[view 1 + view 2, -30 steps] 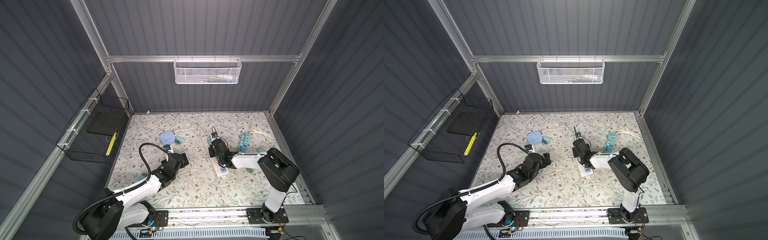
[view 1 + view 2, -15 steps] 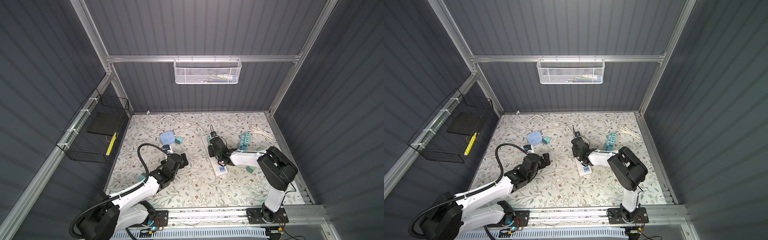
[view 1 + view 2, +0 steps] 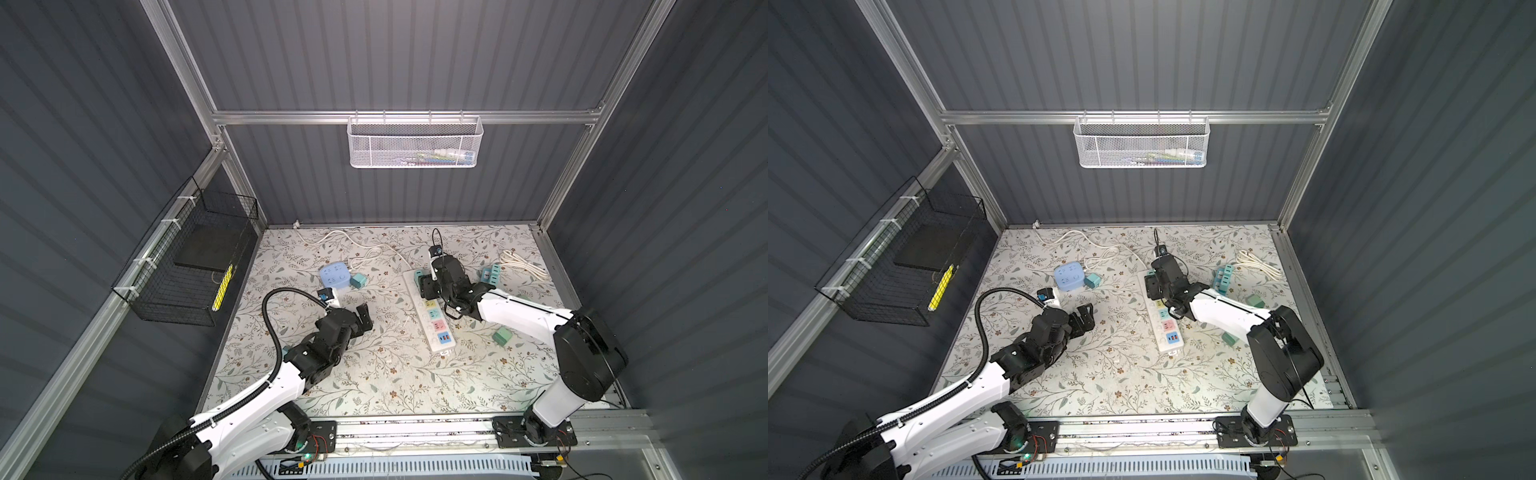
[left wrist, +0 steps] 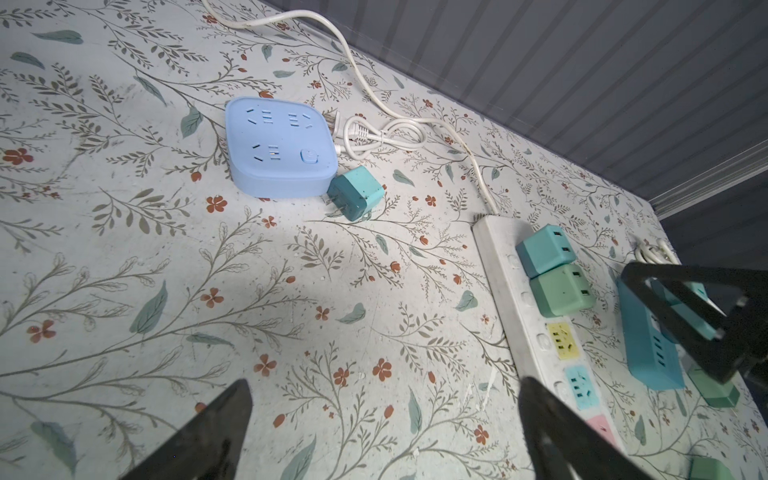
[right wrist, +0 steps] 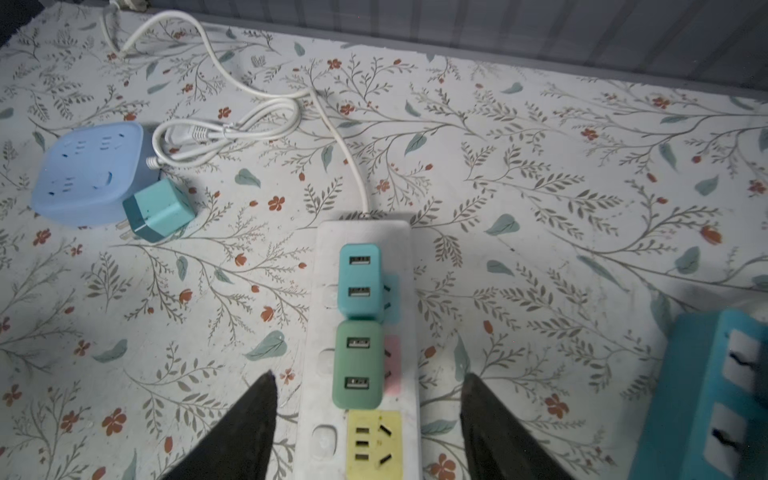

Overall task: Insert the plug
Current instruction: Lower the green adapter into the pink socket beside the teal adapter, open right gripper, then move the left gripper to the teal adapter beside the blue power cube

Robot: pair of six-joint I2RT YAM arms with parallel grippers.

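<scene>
boxy green two-port plug (image 5: 357, 365) in white strip (image 5: 328, 235)

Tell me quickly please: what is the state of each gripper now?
Left gripper: open, holding nothing.
Right gripper: open, jaws apart from the green plug, holding nothing.

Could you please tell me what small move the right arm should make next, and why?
Probably lift the right gripper straight up, clear of the power strip. Its jaws stand open on either side of the green adapter without touching it. The adapter looks seated in the strip, right beside the teal adapter. A vertical retreat seems least likely to knock either one.
</scene>
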